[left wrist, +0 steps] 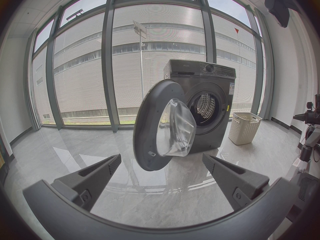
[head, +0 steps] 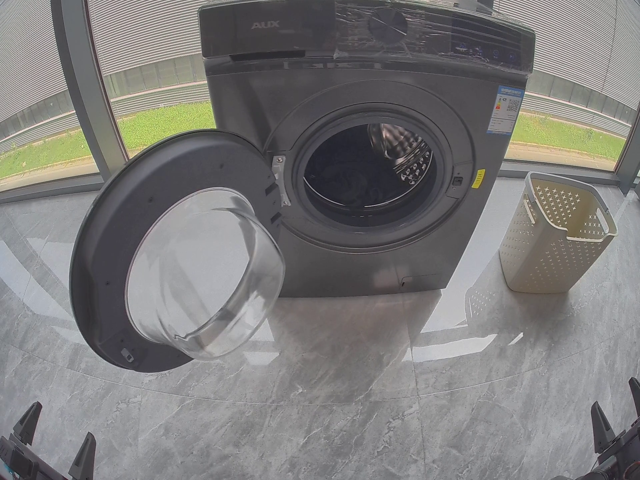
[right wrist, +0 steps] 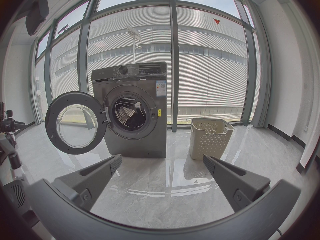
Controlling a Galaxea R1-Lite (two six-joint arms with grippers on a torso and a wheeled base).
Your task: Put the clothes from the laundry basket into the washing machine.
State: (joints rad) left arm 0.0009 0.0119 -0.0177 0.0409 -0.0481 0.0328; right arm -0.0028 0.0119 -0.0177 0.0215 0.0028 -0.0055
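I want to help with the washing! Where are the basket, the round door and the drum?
laundry basket point(head: 541, 256), head view, on its holed front wall.
washing machine door point(head: 101, 261), head view, on its dark outer ring.
drum point(head: 408, 155), head view, on its shiny holed wall.

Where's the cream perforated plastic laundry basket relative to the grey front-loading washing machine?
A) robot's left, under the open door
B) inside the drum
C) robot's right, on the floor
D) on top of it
C: the cream perforated plastic laundry basket stands on the floor to the right of the grey front-loading washing machine, apart from it.
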